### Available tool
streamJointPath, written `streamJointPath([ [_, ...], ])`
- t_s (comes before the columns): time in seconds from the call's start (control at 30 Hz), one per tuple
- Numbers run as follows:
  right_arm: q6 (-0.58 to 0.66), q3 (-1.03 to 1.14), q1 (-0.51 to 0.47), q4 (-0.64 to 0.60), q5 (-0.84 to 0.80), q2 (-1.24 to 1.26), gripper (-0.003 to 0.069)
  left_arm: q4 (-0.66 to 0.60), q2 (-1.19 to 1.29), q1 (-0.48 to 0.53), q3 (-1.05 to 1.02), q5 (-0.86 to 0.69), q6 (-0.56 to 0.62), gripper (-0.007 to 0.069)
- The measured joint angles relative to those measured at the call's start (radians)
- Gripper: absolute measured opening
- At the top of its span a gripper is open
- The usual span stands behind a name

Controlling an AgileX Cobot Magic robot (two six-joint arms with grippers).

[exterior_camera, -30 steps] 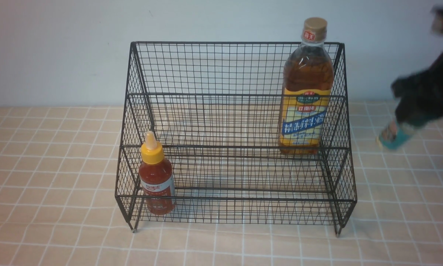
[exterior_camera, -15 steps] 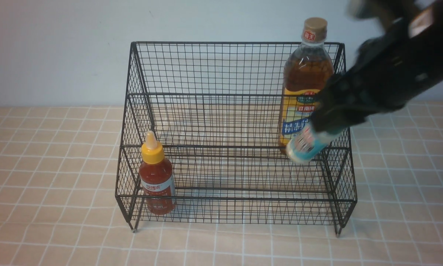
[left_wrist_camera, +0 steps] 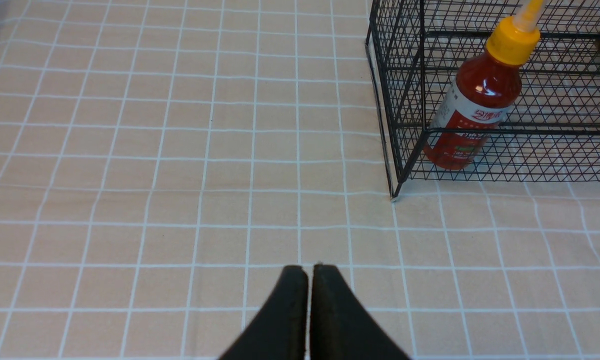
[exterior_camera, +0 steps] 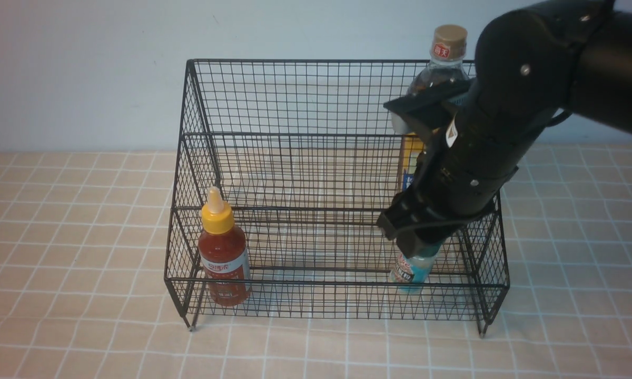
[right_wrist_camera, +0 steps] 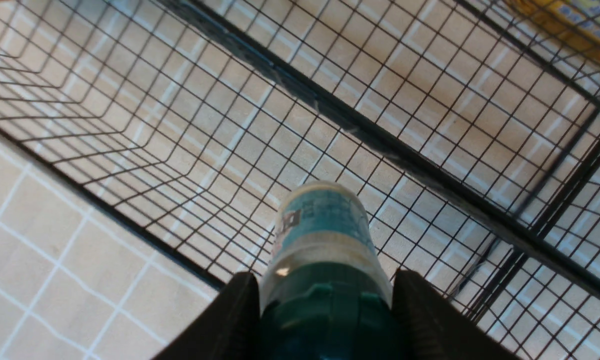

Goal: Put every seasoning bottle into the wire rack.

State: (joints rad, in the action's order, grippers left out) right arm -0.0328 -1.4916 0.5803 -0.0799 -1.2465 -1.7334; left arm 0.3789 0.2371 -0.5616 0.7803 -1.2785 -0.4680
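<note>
The black wire rack (exterior_camera: pixel 295 95) stands mid-table. A red sauce bottle (exterior_camera: pixel 224 258) (left_wrist_camera: pixel 475 105) with a yellow nozzle stands in the lower tier's left front corner. On the upper tier at the right is the tall amber bottle (exterior_camera: pixel 449 45), mostly hidden behind my right arm. My right gripper (exterior_camera: pixel 418 245) (right_wrist_camera: pixel 325 300) is shut on the green cap of the small clear shaker (exterior_camera: pixel 413 271) (right_wrist_camera: pixel 322 225), which hangs just above the lower tier's right front floor. My left gripper (left_wrist_camera: pixel 309 270) is shut and empty over the cloth, left of the rack.
A tan checked tablecloth (exterior_camera: pixel 73 237) covers the table, and a pale wall rises behind. The rack's front rail (exterior_camera: pixel 337 284) runs just in front of the shaker, with the right side mesh (exterior_camera: pixel 487 247) close by.
My right arm has swung in from the far right, carrying the shaker over the rack's side and down into the lower tier. The other two bottles and the left gripper have stayed still.
</note>
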Motion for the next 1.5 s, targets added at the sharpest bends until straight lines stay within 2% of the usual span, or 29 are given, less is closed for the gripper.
streamJointPath([
  [0.47, -0.003, 0.0, 0.0, 0.034, 0.005, -0.05, 0.0323, 0.0, 0.0, 0.0, 0.0, 0.0, 0.0, -0.0007],
  [0.83, -0.035, -0.011, 0.0, 0.039, 0.01, -0.079, 0.0464, 0.001, 0.0, 0.0, 0.0, 0.0, 0.0, -0.0007],
  [1.0, -0.038, -0.071, 0.0, 0.018, 0.006, -0.056, 0.046, 0.001, 0.0, 0.0, 0.0, 0.0, 0.0, -0.0007],
  [1.2, -0.056, -0.138, 0.0, 0.01, 0.006, 0.149, 0.034, 0.001, 0.0, 0.0, 0.0, 0.0, 0.0, -0.0007],
  [1.4, -0.039, -0.144, 0.0, 0.054, -0.007, 0.542, 0.0071, -0.008, 0.0, 0.0, 0.0, 0.081, -0.001, -0.0007],
  [1.5, -0.04, -0.094, 0.0, 0.104, 0.075, 0.805, 0.0003, -0.017, 0.0, 0.0, 0.0, 0.136, -0.001, -0.0007],
])
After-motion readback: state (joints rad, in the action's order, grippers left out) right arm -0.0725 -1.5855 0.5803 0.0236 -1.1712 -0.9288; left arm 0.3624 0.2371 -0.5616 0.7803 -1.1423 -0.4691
